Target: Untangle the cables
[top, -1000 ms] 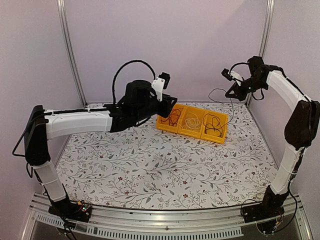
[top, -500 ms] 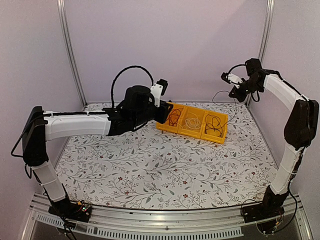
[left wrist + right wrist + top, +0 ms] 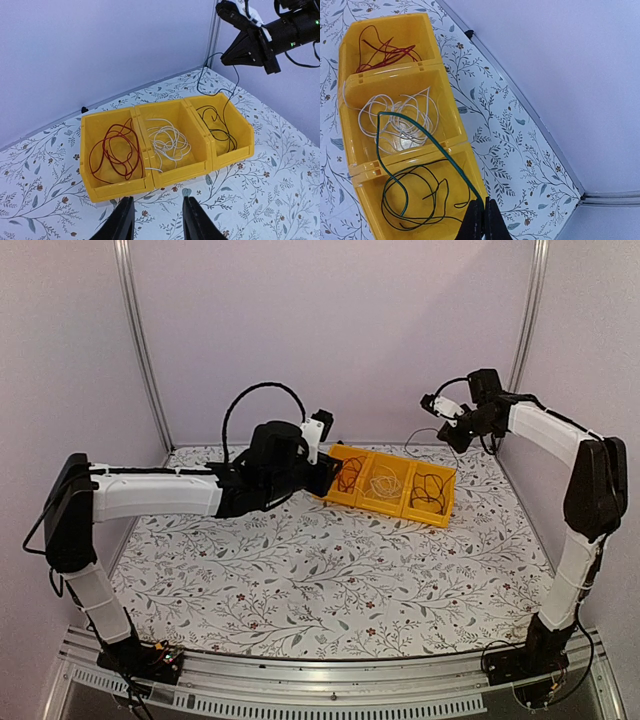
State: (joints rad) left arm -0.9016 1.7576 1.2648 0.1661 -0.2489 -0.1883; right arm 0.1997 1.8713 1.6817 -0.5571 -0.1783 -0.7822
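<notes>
Three joined yellow bins (image 3: 385, 502) stand at the back of the table. In the left wrist view the left bin (image 3: 115, 192) holds a red-brown cable (image 3: 114, 150), the middle one a white cable (image 3: 167, 142), the right one a black cable (image 3: 217, 131). My right gripper (image 3: 482, 202) is shut on a dark green cable (image 3: 435, 142) that hangs down in a loop into the right bin. This gripper (image 3: 452, 432) is high above the bins' right end. My left gripper (image 3: 156, 200) is open and empty, just in front of the left and middle bins (image 3: 325, 475).
The floral table cloth (image 3: 320, 580) is bounded by the back wall and metal corner posts (image 3: 525, 330). The right arm's gripper and wrist camera (image 3: 255, 40) hover above the right bin in the left wrist view.
My right gripper has moved left and a little lower with the green cable, to above the bins. My left gripper has drawn back slightly and dropped, facing the bins.
</notes>
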